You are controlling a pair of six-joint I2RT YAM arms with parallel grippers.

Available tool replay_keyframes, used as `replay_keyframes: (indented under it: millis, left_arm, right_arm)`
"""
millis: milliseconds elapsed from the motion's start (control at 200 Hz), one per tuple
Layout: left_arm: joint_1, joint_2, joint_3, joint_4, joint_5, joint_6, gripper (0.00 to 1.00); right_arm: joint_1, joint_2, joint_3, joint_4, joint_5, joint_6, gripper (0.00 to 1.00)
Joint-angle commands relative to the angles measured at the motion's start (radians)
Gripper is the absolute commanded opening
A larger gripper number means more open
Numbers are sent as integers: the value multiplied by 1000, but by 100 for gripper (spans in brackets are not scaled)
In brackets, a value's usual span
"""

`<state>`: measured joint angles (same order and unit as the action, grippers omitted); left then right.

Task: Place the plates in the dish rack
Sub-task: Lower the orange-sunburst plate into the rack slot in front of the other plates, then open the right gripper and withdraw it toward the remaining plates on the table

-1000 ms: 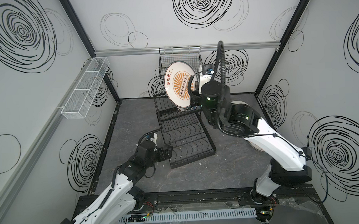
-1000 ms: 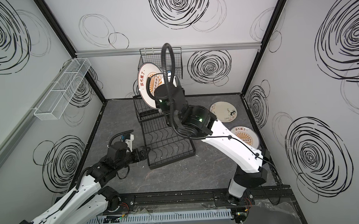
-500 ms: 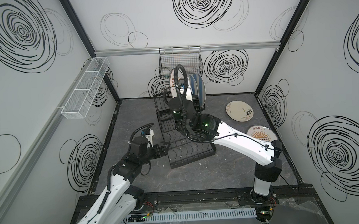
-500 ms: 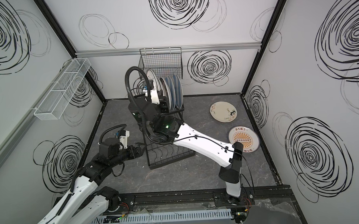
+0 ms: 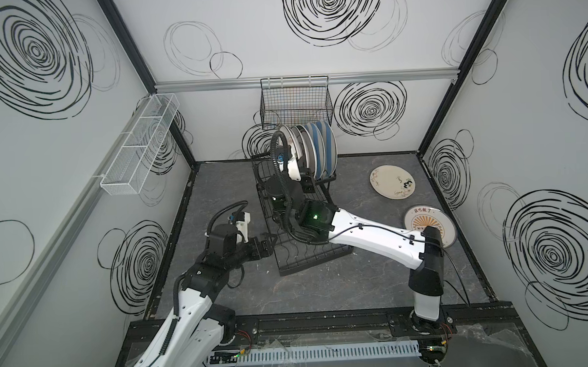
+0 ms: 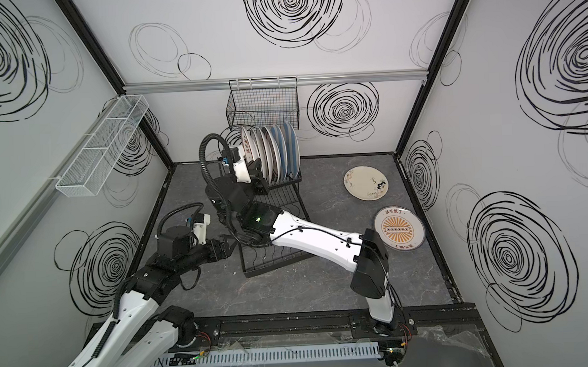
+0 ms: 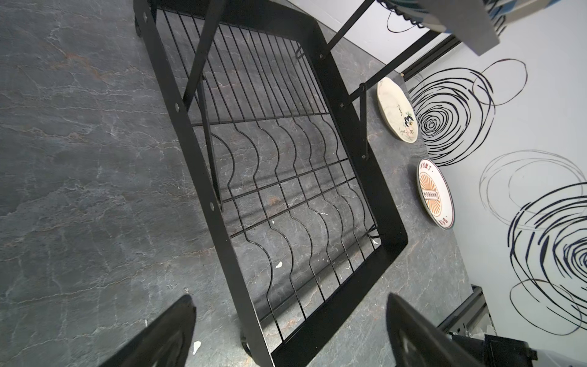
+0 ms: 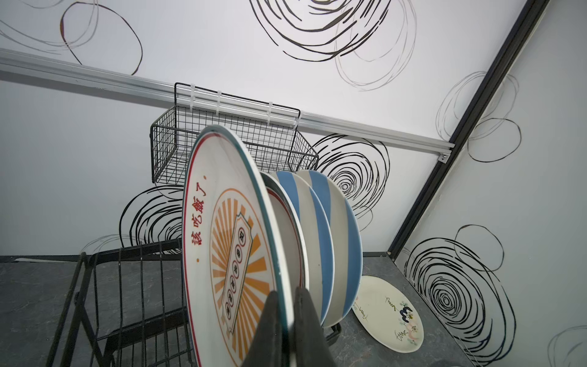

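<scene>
**Sunburst plate clamped at the left end of the upper row**

Nearest the robot's base: left gripper [image 7: 289,298], jaws spread wide, low at the front left edge of the dish rack [image 5: 309,258]. In the left wrist view, the black rim of the rack's lower tray between the two fingers [image 7: 171,327]; contact with it impossible to tell. Wavy-wire lower tray flat on the dark stone-patterned table [image 5: 324,292].

A little further back, on the right of the table and well apart from the rack: second sunburst plate [image 6: 399,229], flat and face up, partly hidden behind the right arm's elbow in a top view. Beyond it, cream floral plate [image 5: 391,181], also flat, near the right wall.

Further back again, on the rack's upper shelf: a row of plates on edge. Right gripper [image 8: 286,295] closed tight on the lower rim of the orange sunburst plate [image 8: 228,248], one finger [image 8: 270,330] on each face. Held plate upright at the left end of the row, just beside a white plate [image 8: 286,222]; seated in a slot or not, impossible to tell. Two blue-and-cream striped plates [image 8: 333,241] at the row's right end.

Farthest: black grid wall basket [image 5: 296,106] on the back wall above the row, and long white mesh basket [image 5: 141,143] on the left wall.
</scene>
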<state>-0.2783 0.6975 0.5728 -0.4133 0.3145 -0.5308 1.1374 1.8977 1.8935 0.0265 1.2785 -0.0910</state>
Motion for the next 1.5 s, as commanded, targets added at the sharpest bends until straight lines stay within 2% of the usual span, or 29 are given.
replay_keyframes:
  millis: [0,145,625,1021,1181,1496]
  left_arm:
    - [13,-12,32,7,16,23,96]
    - [19,-15,30,8,15,25,96]
    - [26,-16,30,8,27,33,96]
    - [26,-20,32,7,34,36,96]
    - [27,-21,32,5,28,35,96]
    - [37,-21,61,-29,7,45,96]
  right_arm:
    - [-22,5,23,2,-6,42,0]
    - [-39,17,31,-39,-26,81,0]
    - [-52,137,143,-108,-12,92,0]
    - [-108,191,202,-260,-91,233,0]
    - [-107,215,278,-321,-140,243,32]
    - [-85,196,405,-420,-196,228,53]
